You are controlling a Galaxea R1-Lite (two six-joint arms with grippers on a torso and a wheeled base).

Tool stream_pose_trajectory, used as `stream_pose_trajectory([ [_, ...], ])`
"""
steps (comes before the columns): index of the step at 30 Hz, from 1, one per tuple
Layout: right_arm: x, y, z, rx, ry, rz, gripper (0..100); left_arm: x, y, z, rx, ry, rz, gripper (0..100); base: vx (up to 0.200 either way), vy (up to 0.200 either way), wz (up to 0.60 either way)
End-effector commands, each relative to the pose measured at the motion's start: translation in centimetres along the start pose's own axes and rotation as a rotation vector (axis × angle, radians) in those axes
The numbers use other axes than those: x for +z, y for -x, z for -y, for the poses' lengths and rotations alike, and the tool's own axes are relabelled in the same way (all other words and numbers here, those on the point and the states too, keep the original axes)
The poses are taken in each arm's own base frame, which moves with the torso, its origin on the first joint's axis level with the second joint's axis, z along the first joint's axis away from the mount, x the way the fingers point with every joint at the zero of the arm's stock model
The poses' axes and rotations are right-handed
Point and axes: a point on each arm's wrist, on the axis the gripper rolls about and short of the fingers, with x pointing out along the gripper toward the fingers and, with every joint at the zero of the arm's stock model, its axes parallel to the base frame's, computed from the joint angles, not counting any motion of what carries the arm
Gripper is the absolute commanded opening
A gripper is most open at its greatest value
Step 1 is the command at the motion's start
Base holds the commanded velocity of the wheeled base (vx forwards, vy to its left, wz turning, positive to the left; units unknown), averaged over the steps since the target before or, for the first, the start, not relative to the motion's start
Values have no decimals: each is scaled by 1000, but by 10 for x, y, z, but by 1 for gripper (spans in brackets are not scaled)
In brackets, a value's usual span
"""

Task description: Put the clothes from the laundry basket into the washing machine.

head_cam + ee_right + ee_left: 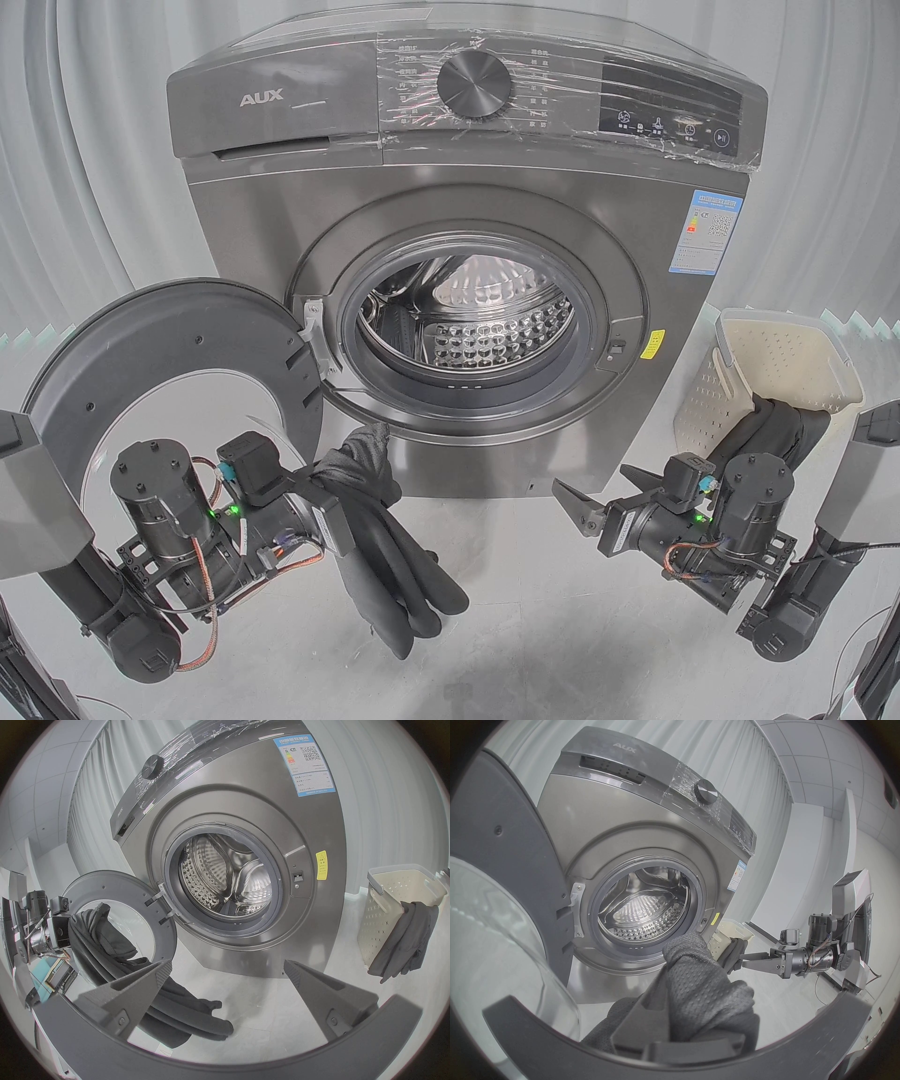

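Note:
A grey front-loading washing machine (450, 272) stands with its round door (169, 375) swung wide to the left and its steel drum (469, 323) showing. My left gripper (342, 478) is shut on a dark grey garment (389, 553) below and left of the drum mouth; the cloth hangs down in long folds. In the left wrist view the garment (705, 992) bunches over the gripper. My right gripper (600, 497) is open with nothing in it, low and right of the machine. A cream laundry basket (778, 375) at the right has another dark garment (773, 431) draped over its rim.
The open door (506, 874) stands close to my left arm. Pale curtains (75, 187) hang behind the machine. The light floor (525, 600) lies between the two arms. In the right wrist view the basket (398, 898) leans beside the machine's right side.

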Motion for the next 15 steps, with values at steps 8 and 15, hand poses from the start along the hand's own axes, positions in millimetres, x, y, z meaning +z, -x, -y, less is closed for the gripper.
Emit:
stream_pose_trajectory([
  [8, 0, 1, -1, 5, -1, -1, 100, -7, -6, 8, -25, -18, -20, 0, 150, 0, 0],
  [15, -1, 1, -2, 5, 0, -5, 100, -6, -8, 13, -15, -24, -9, 0, 0, 0, 0],
])
